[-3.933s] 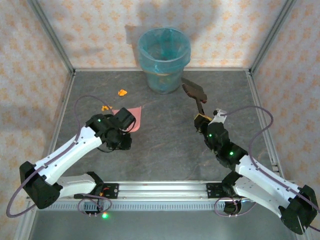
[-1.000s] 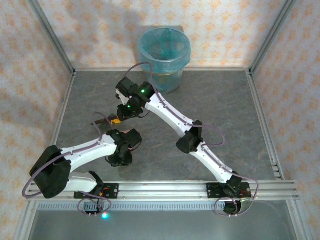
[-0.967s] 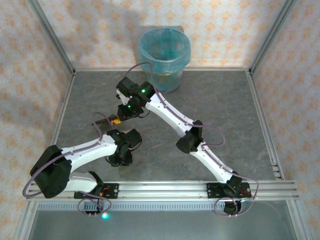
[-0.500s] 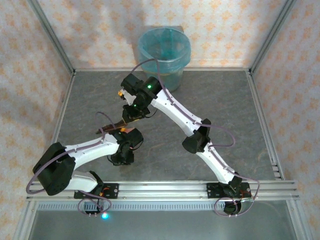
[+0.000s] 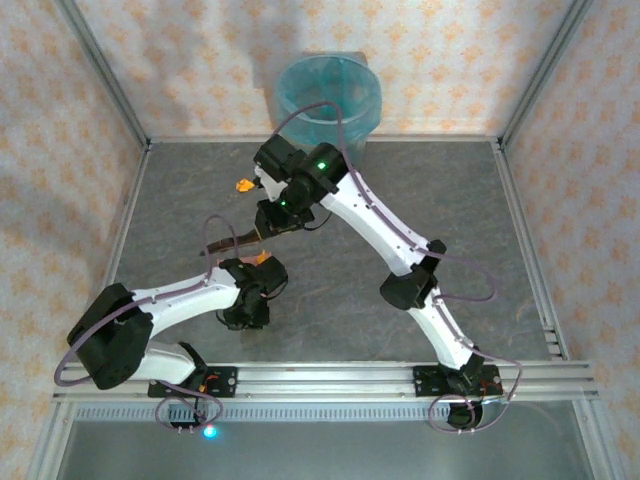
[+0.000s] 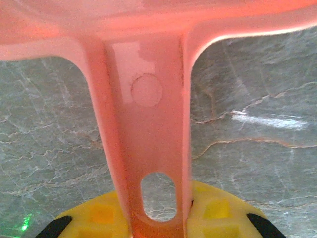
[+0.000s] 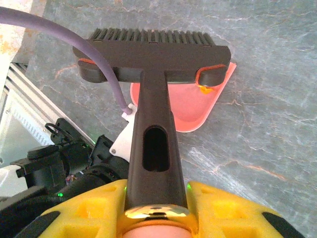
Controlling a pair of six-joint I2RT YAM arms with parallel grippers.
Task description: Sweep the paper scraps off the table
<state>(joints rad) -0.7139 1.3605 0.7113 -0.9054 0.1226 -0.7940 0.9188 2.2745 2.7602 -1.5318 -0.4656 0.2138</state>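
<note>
Right gripper (image 7: 156, 210) clamps the brush (image 7: 153, 54) handle, bristles ahead of its fingers (image 7: 86, 218). Left gripper (image 6: 158, 218) pinches the dustpan (image 6: 148, 124) handle (pink, slotted).

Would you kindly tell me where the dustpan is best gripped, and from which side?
Grip the dustpan by its handle, near the end with the hanging hole, coming from behind, opposite the pan's open lip. The handle is a narrow, straight strip that fits between two fingers; the pan itself is broad. The left gripper holds it just so.
</note>
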